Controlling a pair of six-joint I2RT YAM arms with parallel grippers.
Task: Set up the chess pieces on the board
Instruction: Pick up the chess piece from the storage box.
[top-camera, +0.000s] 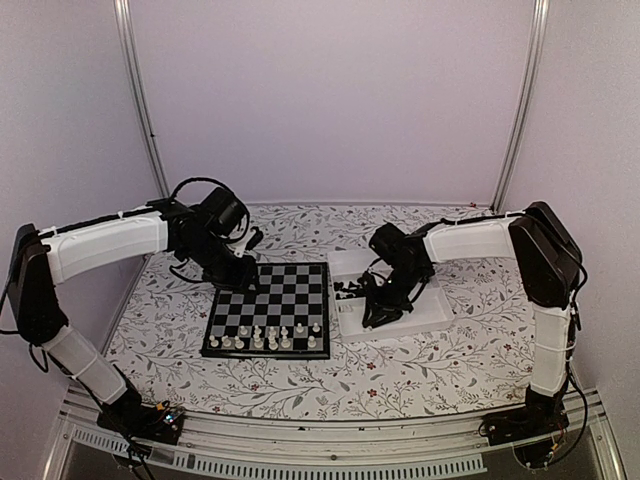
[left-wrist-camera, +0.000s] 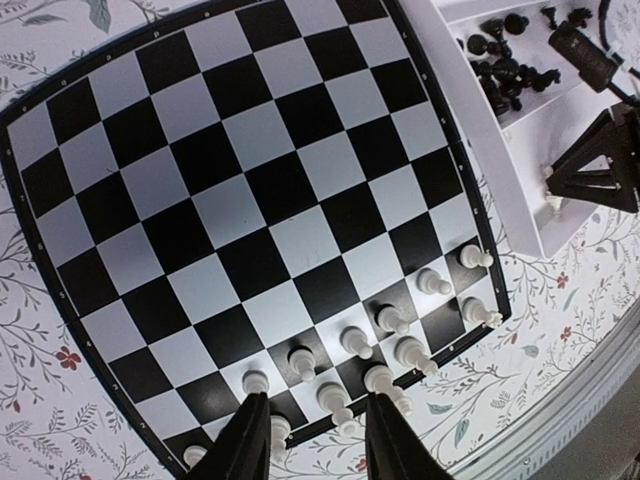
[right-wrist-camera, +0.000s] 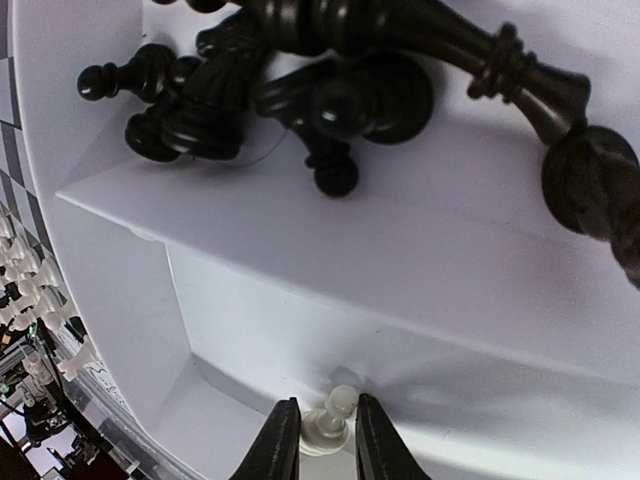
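The right gripper (right-wrist-camera: 318, 442) is reaching for a small white piece (right-wrist-camera: 331, 420), round-headed, in the near compartment of the white tray (right-wrist-camera: 250, 330). Glossy black pieces (right-wrist-camera: 300, 80) lie heaped in the far compartment. Other white chessmen (left-wrist-camera: 390, 322) stand along the near edge of the board (left-wrist-camera: 250, 200). The left gripper (left-wrist-camera: 318, 450) hangs above it, parted and empty.

Floral table (top-camera: 420, 365): board (top-camera: 290, 285), white tray (top-camera: 440, 310)

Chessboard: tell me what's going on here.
Two robot arms are setting up chess. The right gripper reaches for a white piece in one compartment of the white tray; black pieces lie heaped in the other. The left gripper hovers open over the board, where white pieces stand in the near rows.
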